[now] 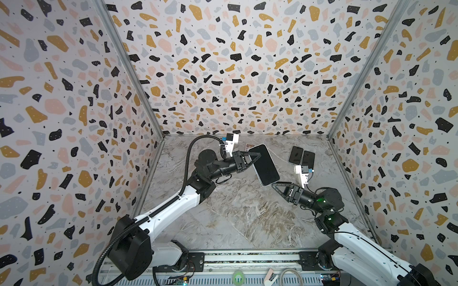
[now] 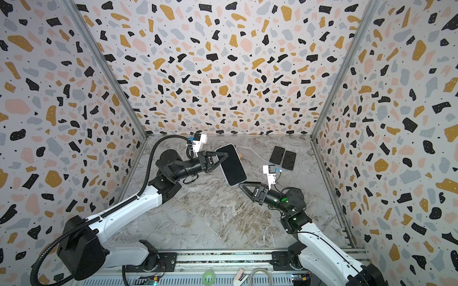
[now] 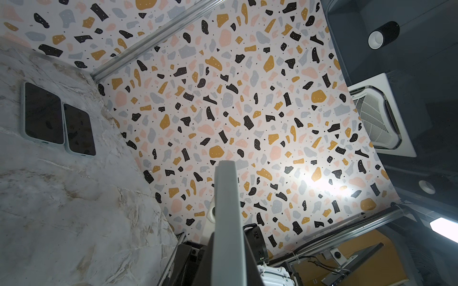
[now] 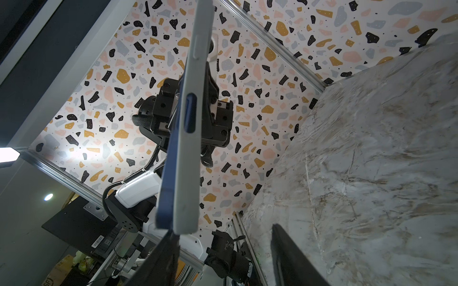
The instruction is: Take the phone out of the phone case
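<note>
Phone [image 1: 264,164] in case [image 4: 188,173] held clear of table [image 1: 235,210]: left gripper [image 1: 255,158] clamped on phone's long edge as brace. Right gripper [image 1: 274,185], jaws apart, empty, at phone's near corner; I'd peel case there.

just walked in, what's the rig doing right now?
The left gripper is shut on the long edge of a phone, holding it up off the table. The phone is not yet out of its pale case. The right gripper is open at the phone's near corner, not gripping it. Two other phones lie side by side on the table at the back right.
</note>
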